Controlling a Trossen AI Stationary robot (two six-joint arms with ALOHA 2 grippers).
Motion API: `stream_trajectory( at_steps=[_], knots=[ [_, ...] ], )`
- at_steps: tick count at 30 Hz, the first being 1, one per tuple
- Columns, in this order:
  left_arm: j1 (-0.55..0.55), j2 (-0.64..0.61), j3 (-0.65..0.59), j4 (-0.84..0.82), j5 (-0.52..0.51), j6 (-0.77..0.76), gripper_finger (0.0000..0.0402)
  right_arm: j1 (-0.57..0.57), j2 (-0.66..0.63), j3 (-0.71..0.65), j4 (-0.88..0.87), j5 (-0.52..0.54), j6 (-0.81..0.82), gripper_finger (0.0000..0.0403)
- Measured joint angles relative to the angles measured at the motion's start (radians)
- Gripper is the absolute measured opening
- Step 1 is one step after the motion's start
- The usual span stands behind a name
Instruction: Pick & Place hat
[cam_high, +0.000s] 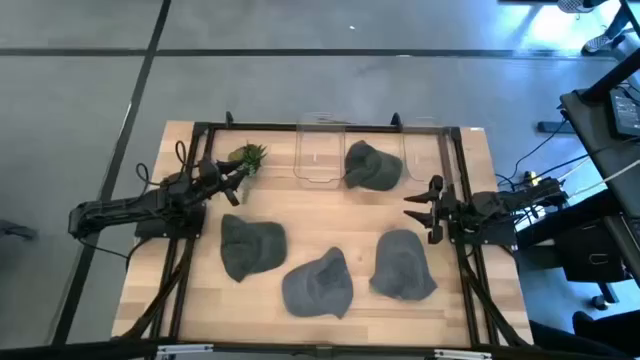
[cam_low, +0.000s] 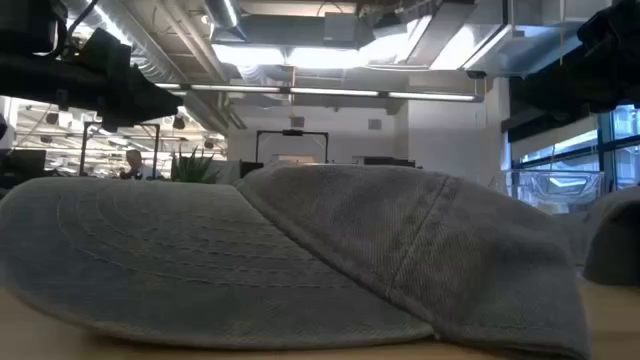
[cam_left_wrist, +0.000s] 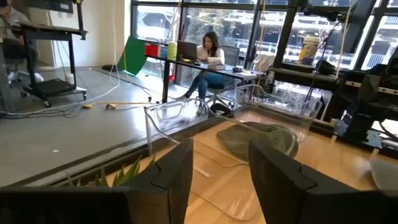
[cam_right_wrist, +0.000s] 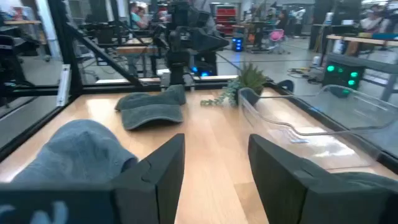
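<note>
Four grey hats show in the high view. One hat (cam_high: 373, 165) lies between two clear trays (cam_high: 322, 155) by the far edge and also shows in the left wrist view (cam_left_wrist: 261, 140). The other three rest on the wood: a left hat (cam_high: 250, 245), a middle hat (cam_high: 318, 283) that fills the low view (cam_low: 300, 260), and a right hat (cam_high: 403, 265). My left gripper (cam_high: 232, 185) (cam_left_wrist: 221, 168) is open above the table's left part, beside a small plant. My right gripper (cam_high: 412, 206) (cam_right_wrist: 214, 168) is open above the right part, between the far hat and the right hat.
A small green plant (cam_high: 247, 157) (cam_right_wrist: 242, 84) sits near the far left. Clear plastic trays (cam_right_wrist: 311, 134) line the far edge. A dark frame (cam_high: 200, 128) borders the table. People sit at desks in the room beyond (cam_left_wrist: 208, 53). Bare wood (cam_high: 330, 215) lies between the hats.
</note>
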Motion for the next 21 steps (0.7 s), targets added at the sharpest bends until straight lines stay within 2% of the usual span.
stream_trajectory(
  at_steps=[14,21],
  knots=[
    [0.000,0.000,0.000,0.000,0.027,-0.020,0.0148,0.000,0.000,0.000,0.000,-0.018,-0.012,0.0178],
    [0.000,0.000,0.000,0.001,0.027,-0.096,0.0152,0.000,0.000,0.000,0.002,0.052,0.034,0.0178]
  ],
)
